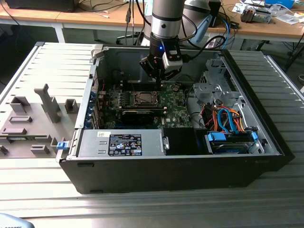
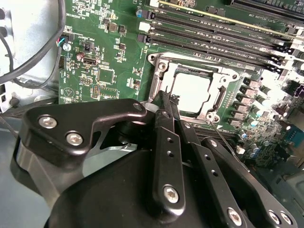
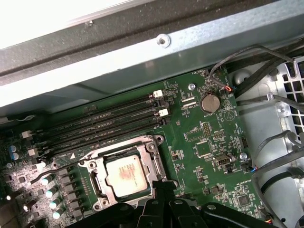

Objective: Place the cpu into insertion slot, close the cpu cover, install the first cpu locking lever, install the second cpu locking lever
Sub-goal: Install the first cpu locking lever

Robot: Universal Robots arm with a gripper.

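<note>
Pincer (image 1: 158, 83) of black jointed metal, fingers pressed together with nothing visibly between them, hanging tip-down inside an open computer case (image 1: 190, 171) on a ridged grey bench (image 1: 142, 209). Just beside the tip, toward the exterior view's left: the insertion slot (image 1: 142, 98), a square socket with a metal rim. Seated inside it, the cpu (image 2: 190, 90), flat, square, pale silver-grey, lying level. Folded down around it, the cpu cover (image 2: 199, 67), a thin bright steel frame with a square opening. In the second wrist view, fingertips at the frame's near corner, touching or almost touching; cannot tell which. No real long axis, all sides about equal. Around the socket, green motherboard (image 2: 102, 52), glossy, studded with small parts. Farther toward the exterior view's right, orange and blue cables (image 1: 228, 118), soft and looped.
</note>
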